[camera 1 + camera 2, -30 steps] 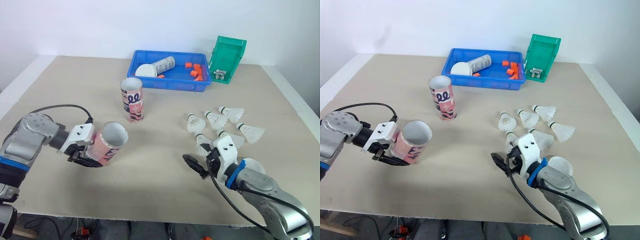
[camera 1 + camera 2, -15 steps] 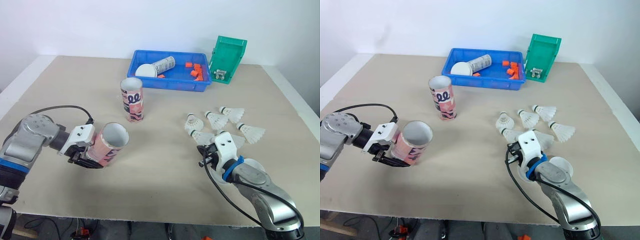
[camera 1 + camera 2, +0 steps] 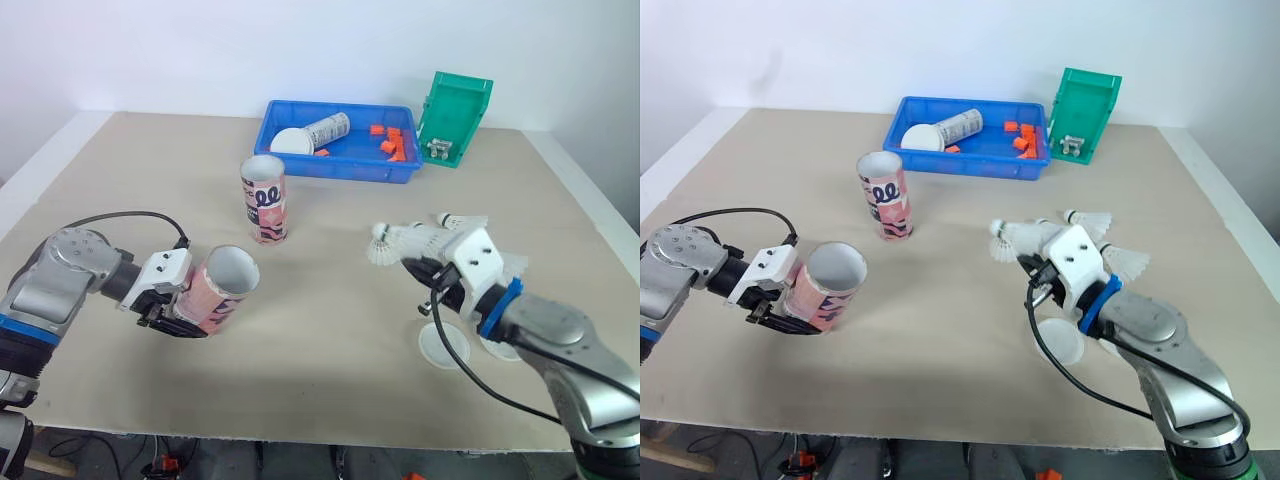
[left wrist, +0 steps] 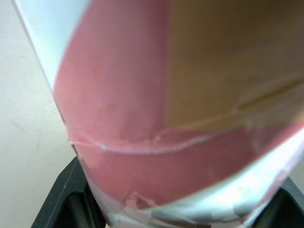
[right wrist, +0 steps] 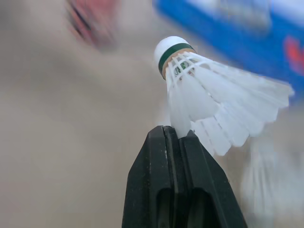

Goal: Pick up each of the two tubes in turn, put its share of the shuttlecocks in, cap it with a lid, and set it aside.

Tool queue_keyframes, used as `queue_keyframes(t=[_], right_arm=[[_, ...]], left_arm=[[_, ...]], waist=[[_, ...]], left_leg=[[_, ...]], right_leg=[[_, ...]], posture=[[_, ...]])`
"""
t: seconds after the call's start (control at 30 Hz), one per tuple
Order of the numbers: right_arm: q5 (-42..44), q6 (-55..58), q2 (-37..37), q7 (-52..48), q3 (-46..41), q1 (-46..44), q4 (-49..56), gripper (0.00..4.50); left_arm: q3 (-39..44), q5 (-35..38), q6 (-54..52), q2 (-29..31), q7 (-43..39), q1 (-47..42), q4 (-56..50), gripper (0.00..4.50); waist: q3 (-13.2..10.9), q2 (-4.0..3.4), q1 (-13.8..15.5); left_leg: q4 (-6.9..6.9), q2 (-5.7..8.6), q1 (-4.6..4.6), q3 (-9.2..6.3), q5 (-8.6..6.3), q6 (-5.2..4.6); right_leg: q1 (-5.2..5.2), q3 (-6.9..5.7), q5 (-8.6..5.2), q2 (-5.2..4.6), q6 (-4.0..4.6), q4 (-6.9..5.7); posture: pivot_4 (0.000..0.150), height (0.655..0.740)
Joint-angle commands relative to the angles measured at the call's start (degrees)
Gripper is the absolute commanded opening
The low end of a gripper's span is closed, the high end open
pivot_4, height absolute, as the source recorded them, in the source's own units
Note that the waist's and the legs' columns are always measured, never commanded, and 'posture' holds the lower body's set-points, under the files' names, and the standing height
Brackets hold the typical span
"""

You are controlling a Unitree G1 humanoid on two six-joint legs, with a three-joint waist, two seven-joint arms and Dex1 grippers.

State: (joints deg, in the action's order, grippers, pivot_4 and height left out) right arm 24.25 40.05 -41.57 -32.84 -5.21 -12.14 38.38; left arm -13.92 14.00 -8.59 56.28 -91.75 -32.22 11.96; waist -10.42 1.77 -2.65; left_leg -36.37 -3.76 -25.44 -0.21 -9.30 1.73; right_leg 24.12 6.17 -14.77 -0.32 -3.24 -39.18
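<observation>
My left gripper (image 3: pixel 178 308) is closed around a pink-and-white tube (image 3: pixel 215 290), holding it tilted just above the table with its open mouth facing up and to the right. In the left wrist view the tube (image 4: pixel 166 118) sits between the fingers. My right gripper (image 3: pixel 421 268) is shut on the feathers of a white shuttlecock (image 3: pixel 393 242), lifted off the table with its cork pointing left. The right wrist view shows the shuttlecock (image 5: pixel 209 95) pinched at its skirt. A second pink tube (image 3: pixel 264 200) stands upright mid-table. More shuttlecocks (image 3: pixel 462 225) lie behind my right gripper.
Two white lids (image 3: pixel 444 345) lie flat on the table under my right arm. At the back, a blue tray (image 3: pixel 340 170) holds a lying tube, a white lid and orange bits. A green bin (image 3: pixel 455 118) stands to its right.
My right gripper closed on a shuttlecock from the pile and lifted it up, uncovering the white lids. The left arm and its tube stayed put.
</observation>
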Motion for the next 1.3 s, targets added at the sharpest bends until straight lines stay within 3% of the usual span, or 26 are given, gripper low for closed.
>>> queue_keyframes(t=[0.03, 0.2, 0.33, 0.5, 0.7, 0.83, 0.93, 1.13, 1.3], right_arm=[[6.00, -4.21, -2.99, -12.05, 2.73, -7.93, 3.37, 0.03], [-4.71, -15.72, -4.52, -23.84, 17.56, -23.09, -4.80, 0.03], [-13.29, -26.30, 1.26, -28.59, 26.43, -34.95, -17.27, 0.03], [-18.06, -34.89, 7.56, -32.94, 30.91, -42.64, -27.58, 0.03], [-16.71, -35.83, 11.90, -37.71, 30.83, -46.13, -30.36, 0.03], [-6.34, -27.08, 12.77, -40.71, 25.37, -47.51, -27.16, 1.43], [-3.23, -22.32, 11.08, -40.73, 22.87, -45.98, -24.84, 2.88], [-0.77, -13.49, 7.17, -30.59, 13.59, -33.96, -18.57, 2.88], [-5.14, -2.54, 8.70, -11.22, 7.10, -15.12, -9.33, 2.88]], left_arm=[[-2.02, 0.10, 0.39, 0.53, -0.75, -0.70, 0.01, 2.77], [-3.09, 0.43, 0.13, 0.50, -0.75, -2.32, 0.69, 2.77], [-3.56, 0.34, -0.01, 0.30, -0.75, -3.36, 1.09, 2.77], [-3.02, 0.46, -0.78, -0.12, -0.75, -3.31, 0.28, 2.77], [-1.86, 0.29, -1.31, 0.30, -0.75, -2.21, -0.48, 2.77], [-1.44, 0.04, -1.66, 0.06, -0.75, -2.00, -0.80, 2.77], [-1.22, -0.09, -1.74, -0.11, -0.75, -1.87, -0.91, 2.77], [-0.17, -0.05, -2.20, -0.21, -0.72, -0.73, -1.91, 2.77], [1.45, 0.29, -2.75, 0.27, -0.36, 2.11, -3.47, 2.77]], waist=[[-0.01, -0.01, 0.00], [-0.03, -0.05, -0.04], [-0.05, -0.07, -0.01], [-0.05, -0.08, 0.21], [-0.05, -0.08, 0.24], [-0.06, -0.09, 0.19], [-0.06, -0.09, 0.22], [-0.04, -0.05, 0.41], [-0.02, -0.03, 0.52]], left_leg=[[0.00, 0.00, -0.01, 0.00, -0.01, -0.01], [-0.02, 0.00, 0.01, 0.02, -0.02, -0.01], [-0.04, -0.01, -0.01, 0.09, -0.01, -0.01], [-0.02, -0.03, -0.08, 0.08, -0.01, -0.02], [0.00, -0.03, -0.13, 0.03, -0.01, -0.01], [-0.02, -0.05, -0.12, 0.01, -0.01, -0.01], [-0.03, -0.05, -0.11, -0.06, 0.00, -0.01], [-0.05, -0.04, -0.10, -0.10, -0.01, -0.01], [0.04, -0.02, -0.10, -0.10, -0.02, 0.00]], right_leg=[[-0.01, 0.00, -0.04, 0.00, -0.02, 0.00], [0.04, -0.01, 0.00, -0.01, 0.01, 0.00], [0.09, -0.02, 0.02, -0.04, 0.04, 0.00], [0.17, -0.08, 0.00, -0.02, 0.05, -0.04], [0.16, -0.12, 0.05, -0.03, -0.11, -0.06], [0.20, -0.16, 0.07, -0.02, -0.04, -0.20], [0.19, -0.23, 0.02, -0.02, 0.03, -0.29], [0.17, -0.28, -0.09, -0.04, 0.08, -0.36], [0.22, -0.26, -0.10, -0.03, 0.02, -0.41]], posture=[[0.150, 0.7038], [0.150, 0.7038], [0.150, 0.7038], [0.150, 0.7038], [0.150, 0.7038], [0.150, 0.7038], [0.150, 0.7038], [0.150, 0.7038], [0.150, 0.7038]])
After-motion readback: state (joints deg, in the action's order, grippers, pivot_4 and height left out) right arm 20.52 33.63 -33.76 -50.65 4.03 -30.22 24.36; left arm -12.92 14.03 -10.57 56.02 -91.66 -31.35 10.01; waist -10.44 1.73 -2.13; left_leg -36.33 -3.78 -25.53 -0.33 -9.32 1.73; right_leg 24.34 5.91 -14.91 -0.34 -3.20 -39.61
